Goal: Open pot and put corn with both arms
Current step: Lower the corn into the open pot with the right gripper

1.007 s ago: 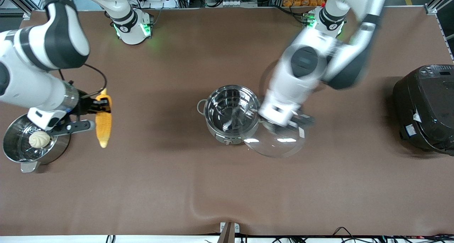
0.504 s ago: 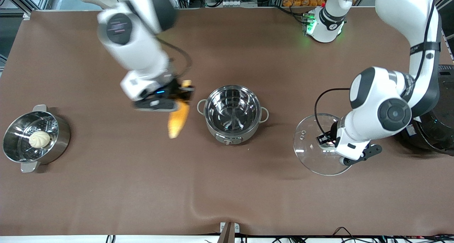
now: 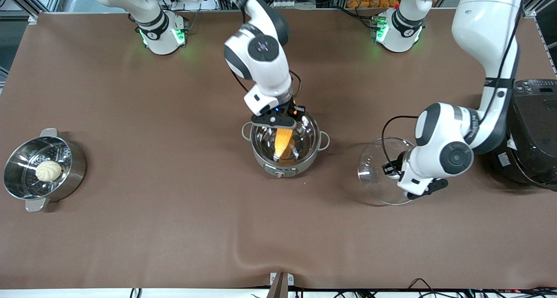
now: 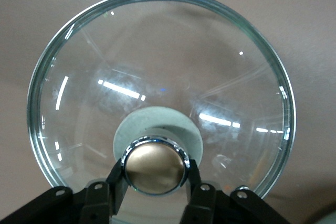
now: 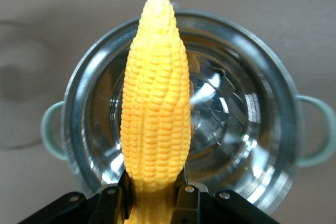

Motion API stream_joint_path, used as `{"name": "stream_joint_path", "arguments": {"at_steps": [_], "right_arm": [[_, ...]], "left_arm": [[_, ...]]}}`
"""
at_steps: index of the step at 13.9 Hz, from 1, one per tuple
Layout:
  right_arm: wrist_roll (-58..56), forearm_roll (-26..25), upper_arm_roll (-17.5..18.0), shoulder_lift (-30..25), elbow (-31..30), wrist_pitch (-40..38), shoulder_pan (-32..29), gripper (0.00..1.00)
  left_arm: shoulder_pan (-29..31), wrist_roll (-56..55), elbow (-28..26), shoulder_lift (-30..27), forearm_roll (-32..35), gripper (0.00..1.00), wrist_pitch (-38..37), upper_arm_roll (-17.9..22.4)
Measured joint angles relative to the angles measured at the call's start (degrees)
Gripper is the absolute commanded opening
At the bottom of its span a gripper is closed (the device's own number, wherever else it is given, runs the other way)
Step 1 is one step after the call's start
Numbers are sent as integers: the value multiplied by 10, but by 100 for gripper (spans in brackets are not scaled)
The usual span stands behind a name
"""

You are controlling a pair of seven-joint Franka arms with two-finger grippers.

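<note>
The lid (image 3: 380,171) is off, pinched by the left gripper (image 4: 155,182). The right gripper (image 3: 280,120) squeezes the corn (image 3: 283,143) over the pot (image 3: 261,154), not dropped yet.

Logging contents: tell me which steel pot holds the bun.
The steamer pot at the right arm's end holds the bun; the middle pot has only the corn over it.
</note>
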Motion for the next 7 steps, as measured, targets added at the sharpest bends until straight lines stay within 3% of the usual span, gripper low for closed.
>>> {"name": "stream_joint_path", "arguments": {"at_steps": [2, 3, 5, 7], "right_arm": [[16, -15, -3, 20, 2, 19, 1, 66], [17, -22, -6, 22, 4, 19, 1, 78], [18, -51, -11, 21, 14, 6, 0, 89], [18, -73, -12, 20, 22, -23, -1, 90]], "left_arm": [[0, 0, -24, 0, 0, 0, 24, 0], [1, 1, -31, 0, 0, 0, 32, 0], [2, 2, -37, 2, 0, 0, 43, 0], [4, 3, -39, 6, 0, 6, 48, 0]]}}
